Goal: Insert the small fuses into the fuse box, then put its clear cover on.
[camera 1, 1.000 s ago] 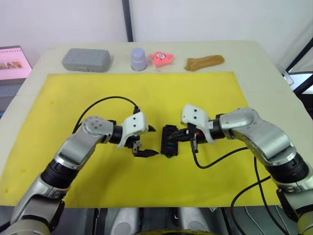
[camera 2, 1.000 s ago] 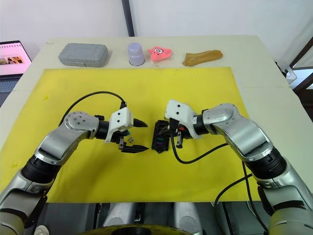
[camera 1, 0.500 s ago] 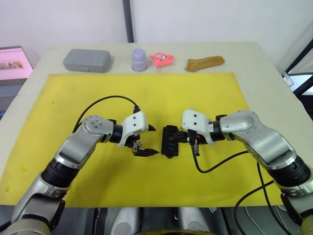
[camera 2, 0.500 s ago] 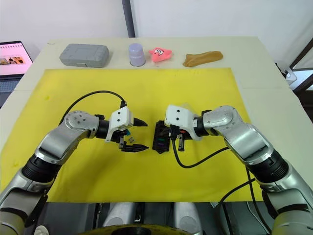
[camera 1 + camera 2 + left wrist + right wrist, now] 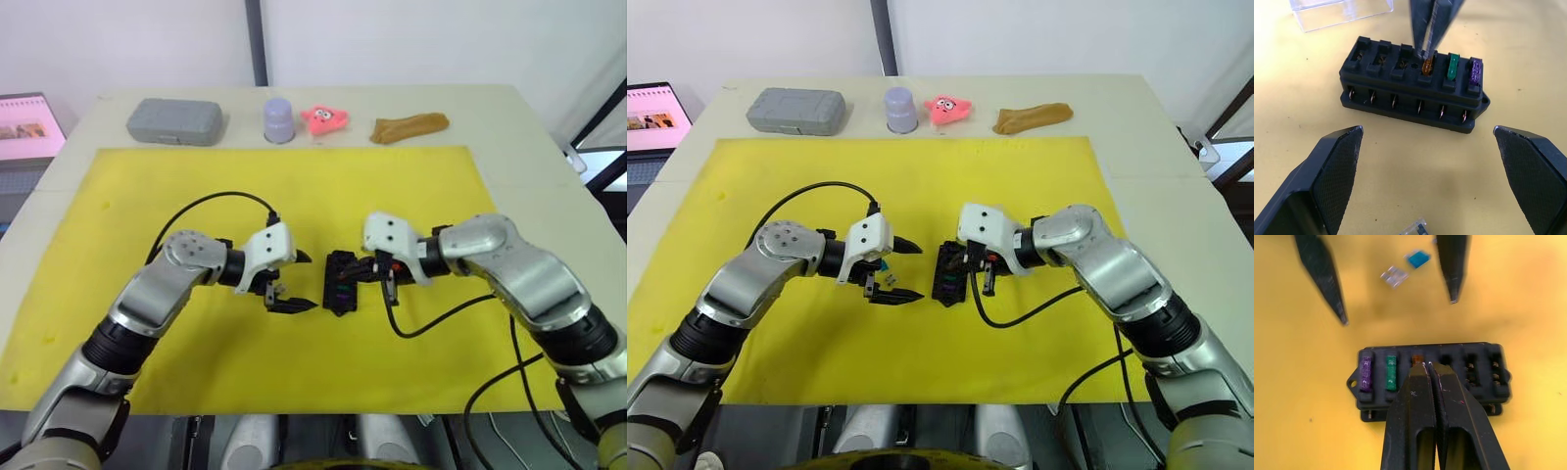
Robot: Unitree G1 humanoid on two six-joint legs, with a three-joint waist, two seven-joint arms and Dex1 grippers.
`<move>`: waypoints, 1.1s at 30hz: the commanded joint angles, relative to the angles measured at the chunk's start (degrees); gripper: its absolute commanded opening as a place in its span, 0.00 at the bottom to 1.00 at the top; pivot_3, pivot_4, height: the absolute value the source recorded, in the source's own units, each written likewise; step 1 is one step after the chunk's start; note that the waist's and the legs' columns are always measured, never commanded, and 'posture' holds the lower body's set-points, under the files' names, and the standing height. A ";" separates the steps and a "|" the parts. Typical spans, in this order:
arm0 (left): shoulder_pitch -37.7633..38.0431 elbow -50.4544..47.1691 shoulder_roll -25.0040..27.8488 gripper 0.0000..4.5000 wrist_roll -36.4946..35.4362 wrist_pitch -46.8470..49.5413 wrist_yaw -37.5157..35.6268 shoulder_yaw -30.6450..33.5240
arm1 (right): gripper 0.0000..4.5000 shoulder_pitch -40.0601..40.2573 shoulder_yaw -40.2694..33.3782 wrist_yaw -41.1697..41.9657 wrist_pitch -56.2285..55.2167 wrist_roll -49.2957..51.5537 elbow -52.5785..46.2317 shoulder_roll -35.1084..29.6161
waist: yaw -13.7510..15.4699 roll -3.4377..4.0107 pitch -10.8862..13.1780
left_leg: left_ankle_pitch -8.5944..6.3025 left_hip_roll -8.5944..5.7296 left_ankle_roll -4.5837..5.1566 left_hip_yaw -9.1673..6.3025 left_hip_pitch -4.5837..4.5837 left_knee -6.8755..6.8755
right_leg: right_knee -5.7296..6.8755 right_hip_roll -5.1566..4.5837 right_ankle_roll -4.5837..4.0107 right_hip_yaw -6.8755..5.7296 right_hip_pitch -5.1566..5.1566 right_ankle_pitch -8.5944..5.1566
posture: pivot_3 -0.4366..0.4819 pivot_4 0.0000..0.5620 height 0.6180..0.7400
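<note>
Fuse box [image 5: 1411, 83], a small black rectangular plastic block with a row of slots and an end tab, lies on the yellow mat [image 5: 392, 196] covering the worktop, between the two grippers. Three slots at the tab end are filled: purple fuse [image 5: 1475, 74], green fuse [image 5: 1453, 67], amber fuse [image 5: 1426, 65]; the other three slots stand empty. Right gripper [image 5: 1428, 365] has its fingers pressed together, tips at the amber fuse's top. Left gripper [image 5: 294, 282] sits just beside the box, fingers spread wide, holding nothing. A pale grey fuse [image 5: 1394, 276] and a teal fuse [image 5: 1417, 259] lie loose on the mat between the left gripper's fingers. The clear rectangular plastic cover [image 5: 1341, 11] rests on the mat beyond the box, near it. Along the worktop's far edge: grey case [image 5: 174, 120], lilac cup [image 5: 278, 118], pink toy [image 5: 324, 117], brown cloth [image 5: 409, 125].
</note>
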 commanded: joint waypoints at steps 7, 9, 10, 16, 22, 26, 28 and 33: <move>-3.43 0.04 6.59 1.00 -8.12 1.85 -5.47 11.57 | 0.02 0.71 -12.36 -0.38 -9.17 2.66 -2.59 -1.94 | 0.00 -0.03 0.02 | -0.01 0.00 0.01 0.03 -0.06 -0.02 | 0.02 -0.01 0.00 0.00 -0.08 0.00 | 0.48 0.27 1.00; -2.65 1.45 10.19 1.00 -8.23 0.69 -7.58 13.54 | 0.02 3.85 -14.47 1.53 -13.71 1.87 -2.23 -4.91 | -0.02 -0.02 0.02 | -0.01 0.00 0.02 0.04 -0.06 -0.03 | 0.01 0.00 0.00 0.00 -0.09 0.00 | 0.48 0.27 1.00; -1.91 2.67 12.83 1.00 -7.97 0.33 -8.88 14.70 | 0.02 5.55 -15.44 4.10 -15.41 1.59 -1.04 -7.81 | 0.01 0.00 0.03 | -0.01 0.00 0.02 0.05 -0.06 -0.03 | 0.01 -0.01 0.00 0.00 -0.10 0.00 | 0.48 0.27 1.00; 2.95 8.32 23.48 1.00 -6.47 -2.85 -12.48 20.03 | 0.44 13.44 -22.70 12.10 -22.36 1.97 4.75 -18.99 | -0.05 0.03 0.06 | -0.23 0.01 0.41 0.09 -0.02 -0.05 | -0.02 0.02 0.00 0.00 -0.07 0.00 | 0.48 0.27 1.00; 8.29 13.31 29.67 1.00 -5.62 -4.93 -13.22 25.76 | 1.00 20.93 -28.73 16.24 -28.25 0.26 11.78 -25.09 | -0.06 0.06 0.08 | -0.27 0.04 0.48 0.14 -0.03 -0.04 | -0.02 0.04 0.00 0.01 -0.07 0.00 | 0.48 0.27 1.00; 10.62 15.80 31.12 1.00 -5.45 -6.29 -13.20 27.56 | 1.00 23.22 -30.50 16.34 -30.68 -0.80 14.39 -26.17 | -0.09 0.11 0.11 | -0.27 0.06 0.49 0.19 0.00 -0.04 | -0.01 0.04 0.00 0.02 -0.06 0.00 | 0.48 0.27 1.00; 11.53 15.58 30.94 1.00 -5.67 -6.32 -12.91 27.95 | 1.00 23.46 -30.73 16.26 -30.73 -0.80 14.55 -26.15 | -0.10 0.12 0.12 | -0.27 0.07 0.49 0.19 0.00 -0.04 | -0.01 0.04 0.00 0.02 -0.06 0.00 | 0.48 0.27 1.00; 7.49 14.61 26.27 1.00 -7.35 -3.94 -11.25 24.85 | 1.00 18.15 -26.96 13.28 -25.51 1.03 10.53 -23.48 | -0.02 0.15 0.14 | -0.27 0.06 0.48 0.20 -0.01 -0.03 | -0.01 0.03 0.00 0.03 -0.06 0.00 | 0.48 0.27 1.00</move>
